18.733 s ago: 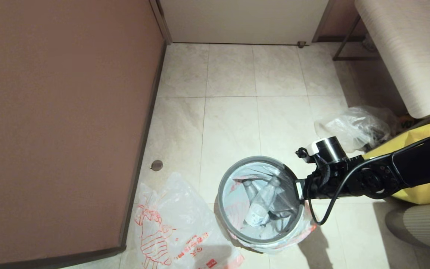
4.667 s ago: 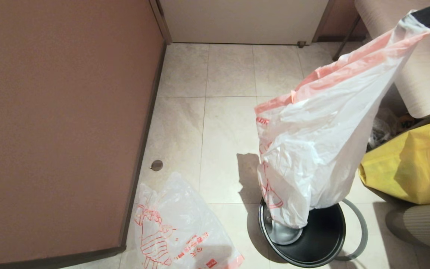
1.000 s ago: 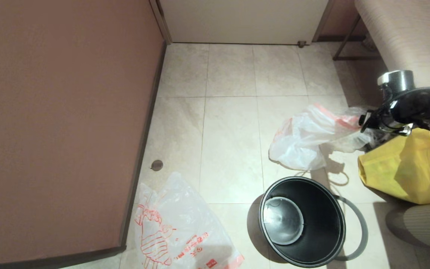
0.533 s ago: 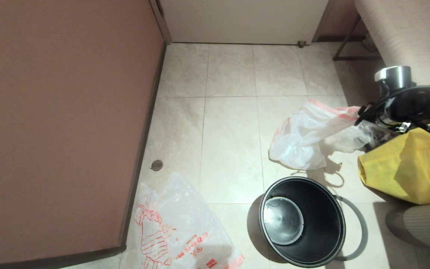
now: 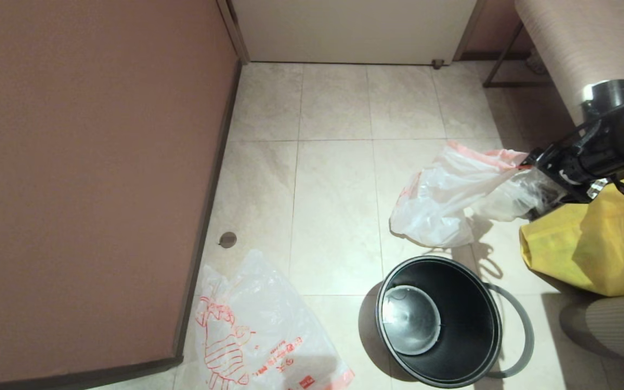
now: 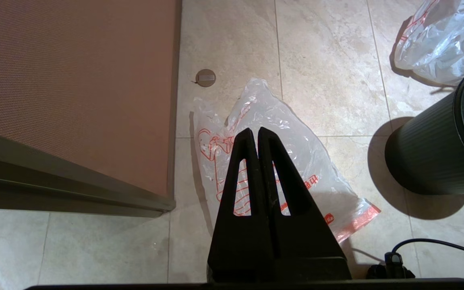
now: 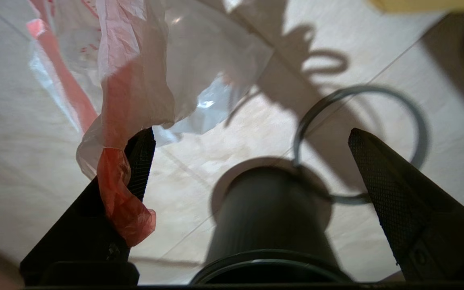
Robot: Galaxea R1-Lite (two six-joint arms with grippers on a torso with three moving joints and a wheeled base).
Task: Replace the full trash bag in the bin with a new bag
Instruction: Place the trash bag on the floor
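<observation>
Crinkled thin translucent plastic full trash bag (image 5: 447,200), glossy black plastic bin (image 5: 469,319), polished stone-look floor tiles (image 5: 333,184)

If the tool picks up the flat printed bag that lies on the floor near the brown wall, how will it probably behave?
The new bag is thin, wrinkled film lying flat, so it will probably hang limp and fold rather than keep its shape. It looks empty, so it is likely very light. The glossy plastic may slip from a shallow pinch, or cling to the fingers.
</observation>
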